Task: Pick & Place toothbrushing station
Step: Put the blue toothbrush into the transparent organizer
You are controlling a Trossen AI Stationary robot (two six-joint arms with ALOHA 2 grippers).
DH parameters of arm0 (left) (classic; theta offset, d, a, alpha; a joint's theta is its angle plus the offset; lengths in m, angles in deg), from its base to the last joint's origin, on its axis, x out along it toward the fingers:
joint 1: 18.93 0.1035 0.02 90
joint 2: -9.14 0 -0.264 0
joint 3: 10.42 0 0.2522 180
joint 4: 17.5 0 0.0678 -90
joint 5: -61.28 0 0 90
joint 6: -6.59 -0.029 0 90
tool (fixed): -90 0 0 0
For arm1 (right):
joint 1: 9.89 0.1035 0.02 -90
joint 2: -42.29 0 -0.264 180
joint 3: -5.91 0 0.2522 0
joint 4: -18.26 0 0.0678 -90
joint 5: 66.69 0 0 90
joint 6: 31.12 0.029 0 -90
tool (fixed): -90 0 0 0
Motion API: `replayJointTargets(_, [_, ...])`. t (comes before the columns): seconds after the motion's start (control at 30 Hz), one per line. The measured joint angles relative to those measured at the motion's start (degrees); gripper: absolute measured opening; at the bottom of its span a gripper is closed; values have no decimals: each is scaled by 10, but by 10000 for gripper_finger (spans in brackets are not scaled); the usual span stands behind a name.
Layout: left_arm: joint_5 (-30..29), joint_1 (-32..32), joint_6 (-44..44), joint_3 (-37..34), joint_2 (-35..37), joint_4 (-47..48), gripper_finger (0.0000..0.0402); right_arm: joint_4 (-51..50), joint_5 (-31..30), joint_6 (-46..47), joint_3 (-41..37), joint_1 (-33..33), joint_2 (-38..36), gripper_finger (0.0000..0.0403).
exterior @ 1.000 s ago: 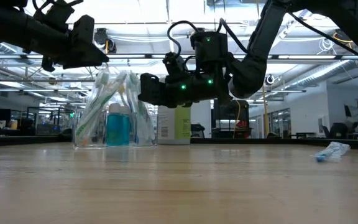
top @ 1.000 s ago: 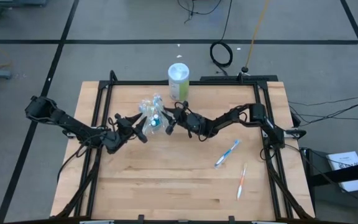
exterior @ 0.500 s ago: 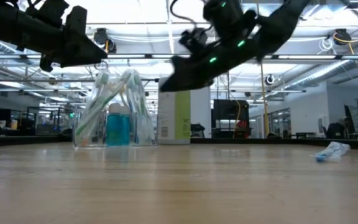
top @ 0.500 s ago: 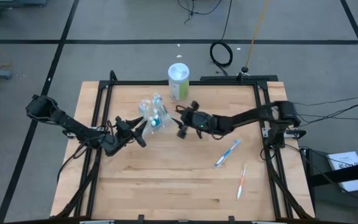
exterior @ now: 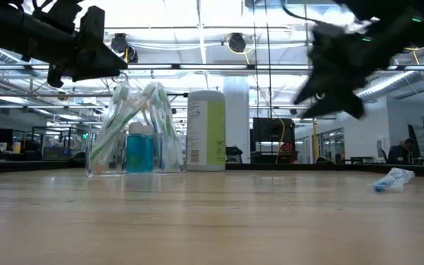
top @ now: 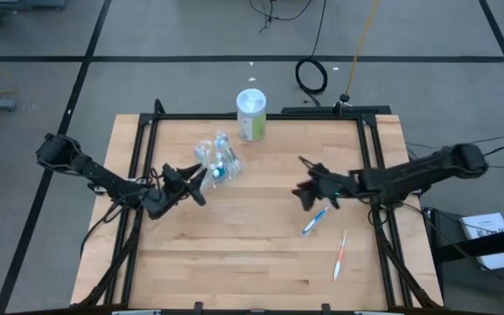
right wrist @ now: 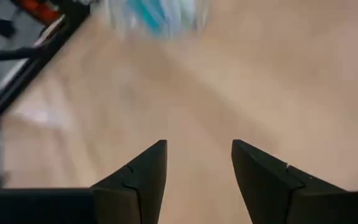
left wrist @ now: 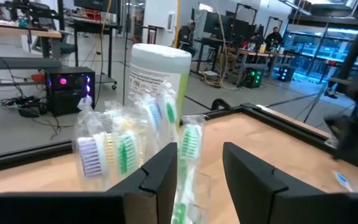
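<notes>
The clear crinkly container [top: 216, 163] stands on the table at the back middle, with several wrapped toothbrushes and a blue tube [exterior: 140, 147] upright inside it. My left gripper [top: 201, 183] is open beside its top. In the left wrist view its fingers [left wrist: 160, 177] stand on either side of a wrapped green toothbrush [left wrist: 189, 147]; I cannot tell whether they touch it. My right gripper [top: 303, 193] is open and empty above the table, just left of a loose blue toothbrush [top: 319, 215]. A loose orange toothbrush [top: 340, 255] lies nearer the front right.
A tall white and green canister [top: 251, 115] stands just behind the container. Black frame rails [top: 138, 175] run along the table's left, right and far edges. Bare wood lies across the table's front half [top: 234, 262].
My right gripper has drawn away from the container and swung toward the table's right edge and a little toward its near edge, and is still moving beside the loose blue toothbrush. The container and its toothbrushes have stayed where they were.
</notes>
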Motion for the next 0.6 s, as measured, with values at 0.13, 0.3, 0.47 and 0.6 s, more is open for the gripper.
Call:
replayJointTargets(0.13, [0, 11, 0, 0, 0, 0, 131, -1, 57, 126, -80, 12, -80, 169])
replayJointTargets(0.3, [0, 33, -4, 0, 0, 0, 131, -3, 130, 234, -128, 14, -134, 155])
replayJointTargets(0.47, [0, 62, -4, 0, 0, 0, 131, 1, 179, 285, -109, 27, -136, 130])
replayJointTargets(0.6, [0, 89, -4, 0, 0, 0, 131, -10, 212, 371, -94, 48, -112, 119])
